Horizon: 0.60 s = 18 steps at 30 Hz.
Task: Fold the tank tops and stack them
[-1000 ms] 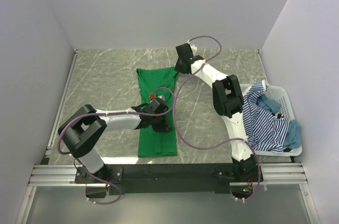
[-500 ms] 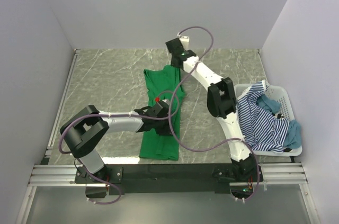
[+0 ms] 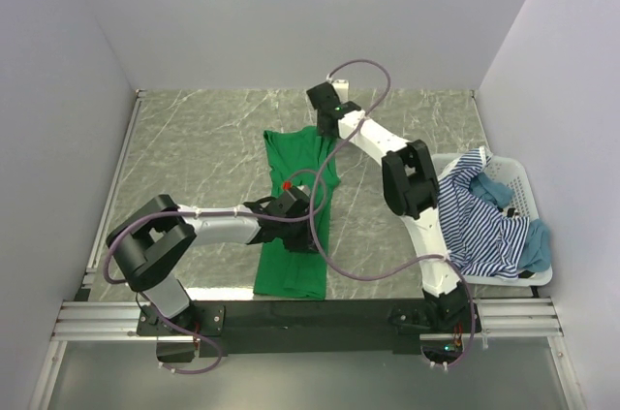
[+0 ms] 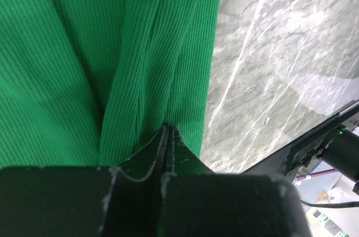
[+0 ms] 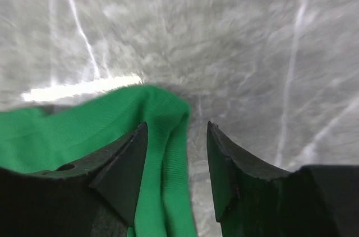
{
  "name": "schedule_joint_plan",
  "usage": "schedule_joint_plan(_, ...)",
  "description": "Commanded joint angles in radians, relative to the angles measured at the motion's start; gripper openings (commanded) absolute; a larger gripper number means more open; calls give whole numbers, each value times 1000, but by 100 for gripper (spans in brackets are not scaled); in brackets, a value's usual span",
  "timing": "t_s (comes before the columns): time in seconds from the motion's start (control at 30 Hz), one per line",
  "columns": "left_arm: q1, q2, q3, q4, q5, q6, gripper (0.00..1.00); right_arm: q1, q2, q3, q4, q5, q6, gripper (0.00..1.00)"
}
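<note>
**Left arm.** Base at 7 o'clock on the table edge, elbow folded back just above it, forearm lying low and reaching toward 3 o'clock, to the middle of the green tank top (image 3: 289, 272).

**Left gripper** (image 4: 166, 131). Fingers pressed together, tips pinching a gathered ridge of the ribbed green cloth; creases run away from the pinch.

**Right arm.** Base at 5 o'clock, upper link rising beside the white basket (image 3: 519, 173), elbow at centre right, forearm stretched toward 11 o'clock, to the far end of the same garment.

**Right gripper** (image 5: 176, 127). Fingers spread, pointing down at the table (image 3: 194, 139). A green strap loop lies between them, against the left finger (image 5: 126, 164) and clear of the right one.

**Green tank top.** Flat on the marbled table at centre, long axis roughly 12 to 6 o'clock, the far end rumpled.

**Striped tank top** (image 3: 481, 221). Draped over the basket at 3 o'clock, lying inside its near rim.

**Teal tank top** (image 3: 539, 247). Beside the stripes, at the basket's near right corner.
</note>
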<state>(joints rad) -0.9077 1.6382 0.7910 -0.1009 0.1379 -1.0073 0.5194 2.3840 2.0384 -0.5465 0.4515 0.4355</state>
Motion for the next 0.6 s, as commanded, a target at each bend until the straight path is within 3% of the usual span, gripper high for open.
schedule_joint_plan(0.0, -8, -40, 7, -56, 0, 21, 2, -9, -170, 22, 65, 18, -27, 54)
schedule_joint_plan(0.07, -10, -47, 11, -54, 0, 24, 4, -10, -195, 23, 43, 27, -24, 54)
schedule_joint_plan(0.3, -8, -86, 25, -77, -14, 41, 10, -32, -364, -220, 112, -45, 26, 56)
schedule_joint_plan(0.57, 12, -92, -39, -60, 15, 15, 9, -82, -240, -149, 145, -273, -17, 53)
